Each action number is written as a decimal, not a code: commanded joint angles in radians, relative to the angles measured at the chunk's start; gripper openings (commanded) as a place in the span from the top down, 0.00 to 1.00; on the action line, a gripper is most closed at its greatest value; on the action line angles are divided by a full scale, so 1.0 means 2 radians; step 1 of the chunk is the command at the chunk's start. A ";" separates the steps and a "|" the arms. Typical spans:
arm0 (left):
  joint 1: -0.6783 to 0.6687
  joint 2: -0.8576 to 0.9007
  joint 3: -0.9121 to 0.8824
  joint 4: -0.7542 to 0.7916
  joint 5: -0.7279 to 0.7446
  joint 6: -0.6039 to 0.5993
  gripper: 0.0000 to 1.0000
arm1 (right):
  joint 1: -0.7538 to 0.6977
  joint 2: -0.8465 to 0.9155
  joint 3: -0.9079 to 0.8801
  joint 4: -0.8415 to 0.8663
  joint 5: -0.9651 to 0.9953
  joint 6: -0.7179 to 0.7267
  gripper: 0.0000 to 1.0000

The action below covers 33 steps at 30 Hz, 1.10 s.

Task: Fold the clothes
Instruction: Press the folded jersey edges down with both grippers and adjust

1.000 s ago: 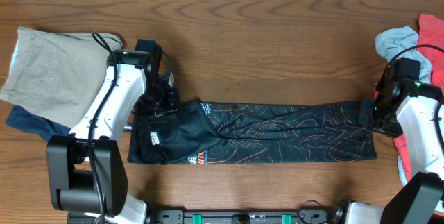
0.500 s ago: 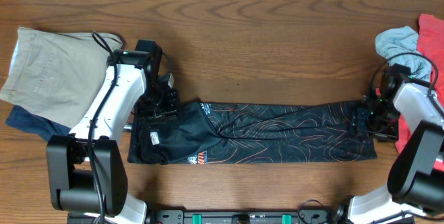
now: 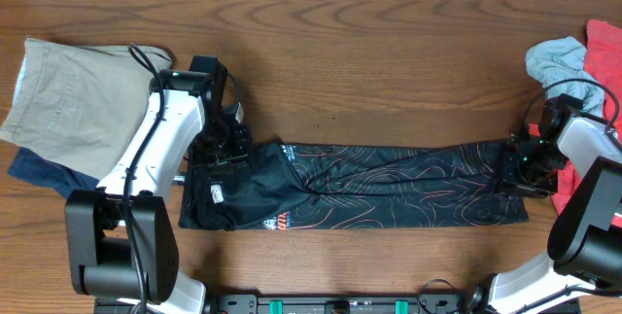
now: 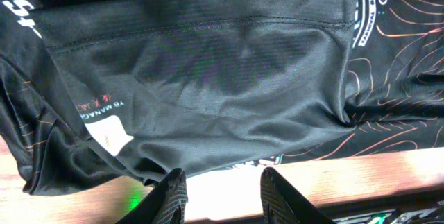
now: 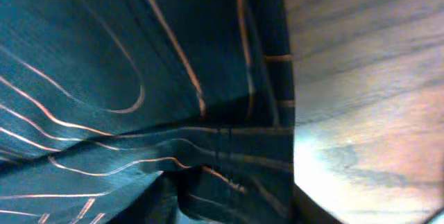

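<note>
Left gripper: fingers apart, nothing held, hovering above the black jersey. Right gripper: at the jersey's opposite end, fabric crowding the lens, grip unreadable. Jersey lies as a long strip across the table.

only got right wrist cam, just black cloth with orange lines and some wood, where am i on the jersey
observer: Right gripper sits at the far right end of the jersey, which lies as a long strip across the table.
operator: and the left arm
observer: Left gripper is at the strip's opposite end, near its upper left corner, jaws apart.
operator: anything beside me
observer: A grey garment and a red garment lie just right of you.
</note>
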 commanded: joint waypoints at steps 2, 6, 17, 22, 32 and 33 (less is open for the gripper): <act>-0.001 -0.008 0.000 -0.002 0.004 -0.001 0.63 | -0.005 0.013 -0.001 0.007 -0.008 -0.003 0.71; -0.001 -0.008 0.000 -0.005 0.004 -0.001 0.63 | -0.005 0.013 -0.001 0.007 -0.008 -0.003 0.97; -0.001 -0.008 0.000 -0.009 0.004 -0.001 0.63 | -0.004 0.013 0.091 -0.074 0.056 0.065 0.99; -0.001 -0.008 0.000 -0.008 0.004 -0.001 0.63 | 0.024 0.006 0.135 -0.122 0.000 0.060 0.99; -0.001 -0.008 0.000 -0.008 0.004 -0.001 0.63 | 0.180 -0.002 0.134 -0.176 -0.001 0.092 0.99; -0.001 -0.008 0.000 -0.008 0.004 -0.001 0.63 | 0.194 -0.002 0.134 -0.178 -0.002 0.101 0.99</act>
